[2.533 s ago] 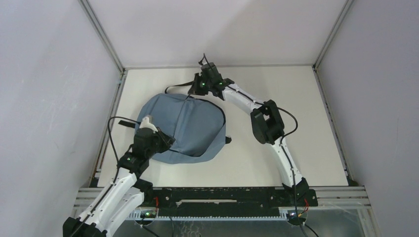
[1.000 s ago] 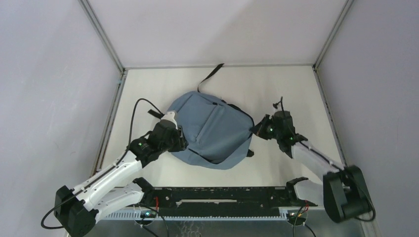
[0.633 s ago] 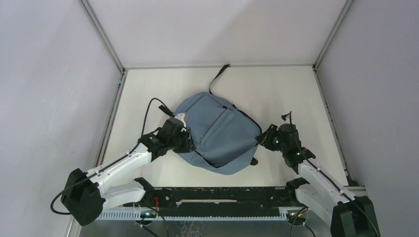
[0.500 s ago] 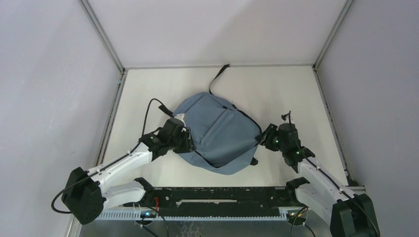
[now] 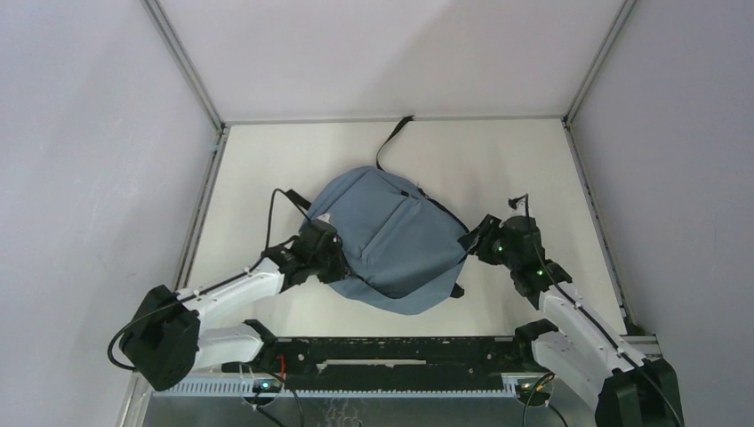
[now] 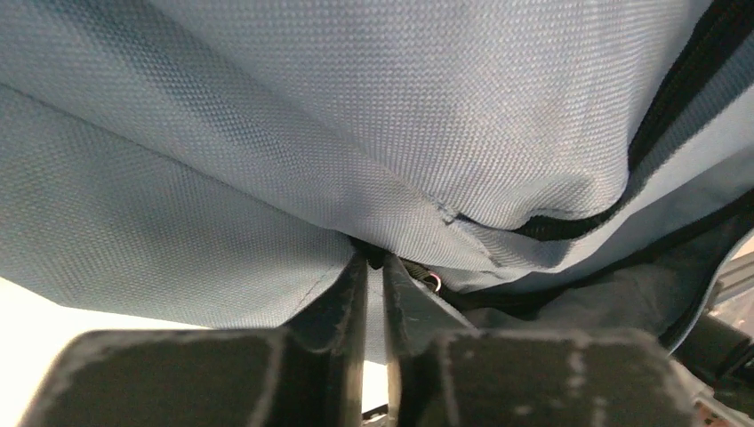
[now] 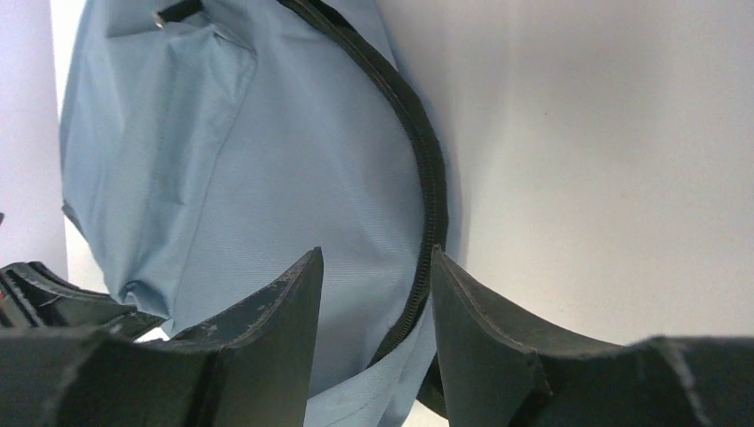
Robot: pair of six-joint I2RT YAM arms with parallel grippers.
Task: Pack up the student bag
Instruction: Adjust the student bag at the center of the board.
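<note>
The student bag (image 5: 391, 236) is slate-blue with black zipper trim and lies flat in the middle of the table. My left gripper (image 5: 332, 260) is at its left edge. In the left wrist view the bag (image 6: 356, 116) fills the frame, and the gripper (image 6: 373, 260) is shut on a fold at the fabric's edge, beside a small metal ring (image 6: 433, 281). My right gripper (image 5: 474, 240) is at the bag's right edge. In the right wrist view it (image 7: 376, 253) is open, its jaws standing either side of the black zipper (image 7: 429, 178) on the bag (image 7: 267, 169).
A black strap (image 5: 391, 138) trails from the bag's top toward the back wall. A small black tab (image 5: 456, 290) sticks out at the bag's lower right. The white table (image 5: 533, 160) is walled on three sides, with a metal rail along the front edge (image 5: 400, 351).
The bag was dragged from the left to the table's middle and turned. My right arm swung from its far side to its right edge. In the last half second my left gripper shifted slightly right.
</note>
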